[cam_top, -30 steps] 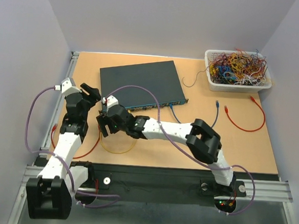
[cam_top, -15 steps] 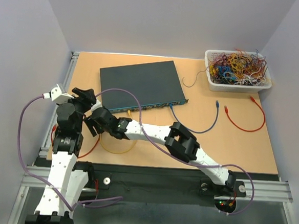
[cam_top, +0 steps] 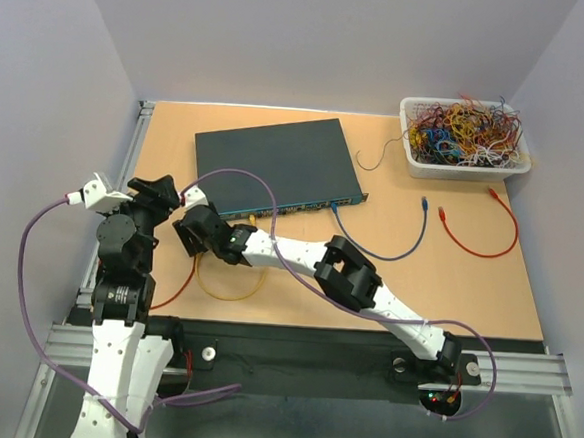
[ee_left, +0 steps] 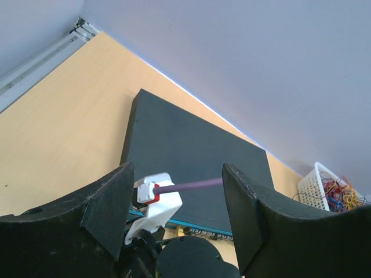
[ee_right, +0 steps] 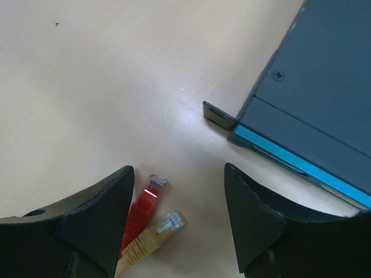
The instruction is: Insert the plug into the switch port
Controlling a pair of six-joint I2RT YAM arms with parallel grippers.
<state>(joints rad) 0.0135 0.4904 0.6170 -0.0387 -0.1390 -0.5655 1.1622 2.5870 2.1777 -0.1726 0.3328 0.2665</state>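
Work looks barely begun. From above, the left pincer (cam_top: pixel 159 192) and right pincer (cam_top: pixel 193 227) hang close together off the near left corner of the box (cam_top: pixel 276 163), and neither carries a cable. The basket (cam_top: pixel 465 141) sits well apart to their right.

The left wrist camera shows the left pincer (ee_left: pixel 177 171) spread with nothing held between its fingers, the box top straight ahead.

The right wrist camera shows the right pincer (ee_right: pixel 177 174) spread too. A red plug (ee_right: pixel 148 197) and a yellow plug (ee_right: pixel 168 223) lie on the table (ee_right: pixel 87 87) between its fingers, nearer the left one, unpinched. The teal front (ee_right: pixel 290 156) of the box runs ahead to the right, its ports too edge-on to pick out. Grasping, aligning and pushing in remain, I reckon. Bare table ahead gives room, but the corner bracket (ee_right: pixel 219 116) juts nearby.
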